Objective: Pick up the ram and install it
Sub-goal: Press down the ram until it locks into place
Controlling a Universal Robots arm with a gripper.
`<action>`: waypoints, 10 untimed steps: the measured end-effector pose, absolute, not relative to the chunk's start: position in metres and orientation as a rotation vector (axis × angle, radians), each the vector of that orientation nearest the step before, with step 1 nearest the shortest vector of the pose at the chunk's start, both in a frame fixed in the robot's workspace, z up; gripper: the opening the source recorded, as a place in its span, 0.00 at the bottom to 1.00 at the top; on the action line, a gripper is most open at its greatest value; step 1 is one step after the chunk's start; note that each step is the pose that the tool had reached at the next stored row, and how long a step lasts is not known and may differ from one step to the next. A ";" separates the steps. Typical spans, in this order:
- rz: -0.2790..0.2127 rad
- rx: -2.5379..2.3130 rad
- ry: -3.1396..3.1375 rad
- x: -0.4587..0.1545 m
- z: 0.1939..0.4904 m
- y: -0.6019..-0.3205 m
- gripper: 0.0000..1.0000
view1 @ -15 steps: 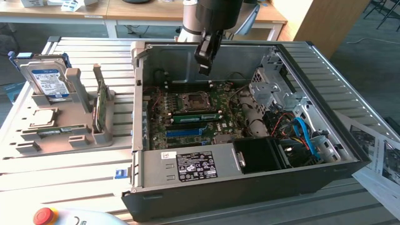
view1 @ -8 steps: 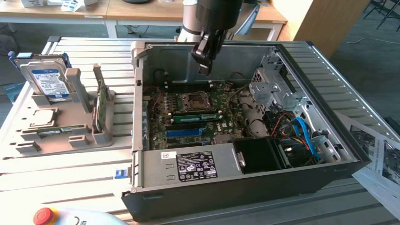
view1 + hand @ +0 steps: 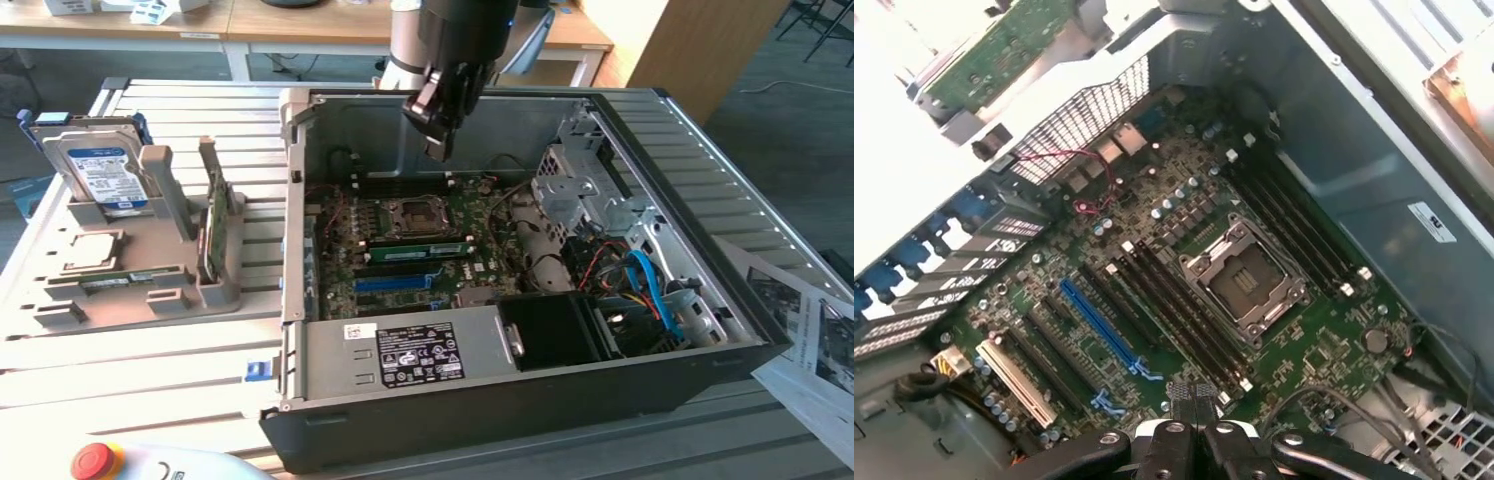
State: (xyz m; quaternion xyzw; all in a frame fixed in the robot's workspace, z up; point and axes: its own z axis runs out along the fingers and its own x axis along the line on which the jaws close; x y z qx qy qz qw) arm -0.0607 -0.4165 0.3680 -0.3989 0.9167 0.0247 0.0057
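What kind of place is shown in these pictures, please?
Probably a lab or workshop set up for computer assembly. An open PC case lies on a slatted metal table, a grey tray holds a hard drive and other parts, and office desks stand behind.

Exterior view: high, off the arm, looking down at an angle into the open computer case (image 3: 534,400), tray (image 3: 120,290) at the exterior view's left. Wrist view: close above the motherboard (image 3: 1184,260), looking down, gripper (image 3: 1196,425) at frame edge. Both share the motherboard (image 3: 414,250) and its processor socket (image 3: 1246,280).
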 end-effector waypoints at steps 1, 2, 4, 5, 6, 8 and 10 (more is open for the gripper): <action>0.077 -1.227 2.878 -0.061 0.368 -0.416 0.10; 0.077 -1.206 2.887 -0.061 0.368 -0.416 0.10; 0.077 -1.163 2.904 -0.061 0.368 -0.416 0.10; 0.076 -1.142 2.912 -0.061 0.368 -0.416 0.10; 0.076 -1.121 2.919 -0.061 0.368 -0.416 0.10; 0.076 -1.080 2.934 -0.061 0.368 -0.416 0.10; 0.075 -1.038 2.949 -0.061 0.368 -0.416 0.10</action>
